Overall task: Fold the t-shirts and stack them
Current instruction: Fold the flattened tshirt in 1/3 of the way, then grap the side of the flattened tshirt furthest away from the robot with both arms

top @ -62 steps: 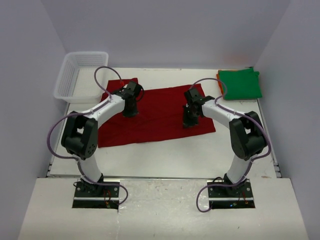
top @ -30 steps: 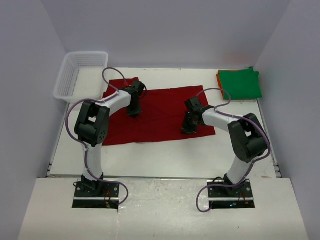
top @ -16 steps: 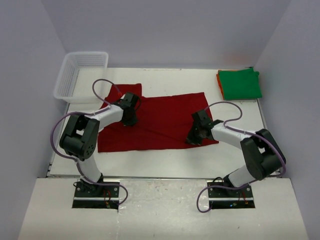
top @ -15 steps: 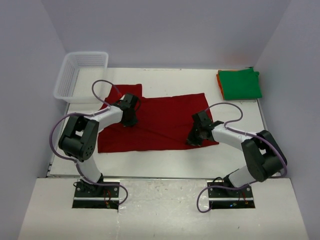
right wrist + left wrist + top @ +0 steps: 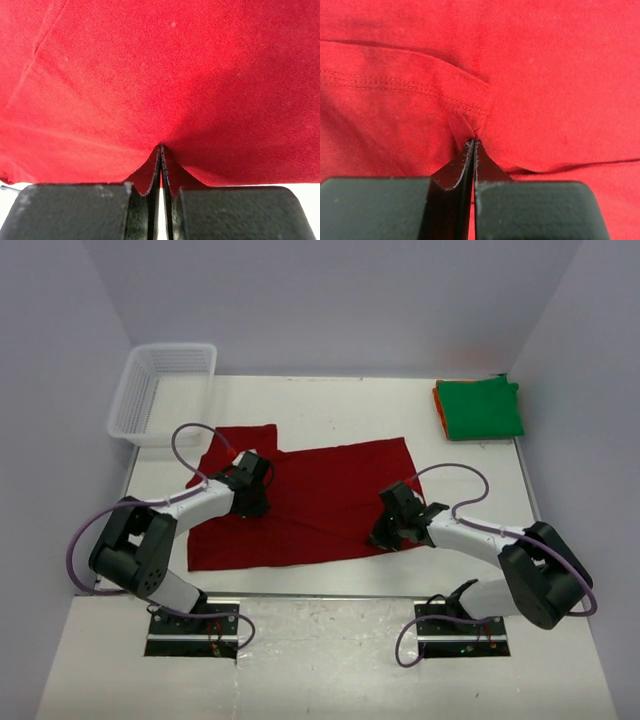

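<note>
The dark red t-shirt (image 5: 310,495) lies spread on the white table. My left gripper (image 5: 252,506) is shut on a pinch of its cloth near the left sleeve; in the left wrist view the gripper (image 5: 473,142) closes on a fold beside a stitched seam of the dark red t-shirt (image 5: 545,75). My right gripper (image 5: 381,538) is shut on the shirt's near right edge; in the right wrist view the gripper (image 5: 161,147) holds the dark red t-shirt (image 5: 165,70). A folded bright green t-shirt (image 5: 482,408) lies on an orange t-shirt (image 5: 438,400) at the far right.
A white mesh basket (image 5: 160,390) stands at the far left corner. The table's near edge (image 5: 330,592) runs just in front of the shirt. Grey walls close in the back and both sides.
Both grippers have moved toward the near edge, dragging the dark red t-shirt with them. Both arms are now low and folded close to the table.
</note>
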{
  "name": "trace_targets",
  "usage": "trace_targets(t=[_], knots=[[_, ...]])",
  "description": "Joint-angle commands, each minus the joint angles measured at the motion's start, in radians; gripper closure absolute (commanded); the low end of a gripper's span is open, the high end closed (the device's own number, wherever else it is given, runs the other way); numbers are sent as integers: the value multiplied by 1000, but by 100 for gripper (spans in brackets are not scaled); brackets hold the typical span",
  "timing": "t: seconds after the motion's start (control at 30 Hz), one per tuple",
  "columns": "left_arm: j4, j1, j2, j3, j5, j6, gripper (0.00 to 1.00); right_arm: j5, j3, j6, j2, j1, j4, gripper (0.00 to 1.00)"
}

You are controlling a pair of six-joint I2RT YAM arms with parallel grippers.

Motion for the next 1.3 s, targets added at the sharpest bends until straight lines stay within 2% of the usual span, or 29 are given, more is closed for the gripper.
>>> trace_targets(t=[0.0, 0.4, 0.53, 0.63, 0.73, 0.77, 0.87, 0.9, 0.97, 1.0, 1.03, 1.07, 1.1, 1.13, 1.17, 1.2, 1.23, 1.27], knots=[[-139, -32, -20, -92, 22, -39, 100, 71, -89, 54, 16, 54, -212, 100], [-142, -53, -136, -198, 28, -60, 100, 62, -185, 278, -116, 268, -247, 100], [-160, -56, -175, -195, 10, -59, 100, 90, -179, 286, -127, 309, -258, 100], [-194, -73, -227, -160, -32, -53, 100, 152, -129, 220, -147, 317, -275, 100], [-231, -82, -279, -94, -67, -47, 100, 287, -3, 150, -167, 317, -399, 100], [-243, -84, -290, -69, -78, -42, 100, 323, 81, 137, -176, 318, -486, 100], [-288, -98, -316, 53, -114, -8, 99, 425, 234, 76, -196, 318, -607, 100], [-303, -99, -319, 126, -128, 10, 96, 450, 268, 42, -211, 318, -632, 100], [-337, -99, -316, 199, -182, 32, 84, 519, 377, -34, -225, 318, -670, 100], [-345, -99, -310, 281, -206, 59, 77, 542, 409, -67, -236, 318, -674, 98], [-354, -98, -286, 322, -225, 73, 62, 579, 442, -107, -238, 317, -663, 93], [-354, -95, -266, 369, -266, 110, 52, 672, 495, -189, -233, 314, -636, 87], [-349, -89, -206, 468, -283, 128, 40, 718, 518, -238, -206, 289, -611, 49], [-348, -63, -168, 522, -291, 147, 35, 748, 561, -328, -181, 269, -515, 38], [-343, -38, -119, 582, -256, 188, 31, 740, 612, -499, -143, 231, -500, 35], [-352, -1, -10, 701, -218, 203, 30, 695, 676, -535, -94, 187, -517, 34], [-366, 79, 48, 763, -175, 210, 30, 655, 806, -544, 11, 63, -546, 41], [-375, 118, 108, 823, -85, 216, 30, 593, 859, -579, 58, -6, -558, 45]])
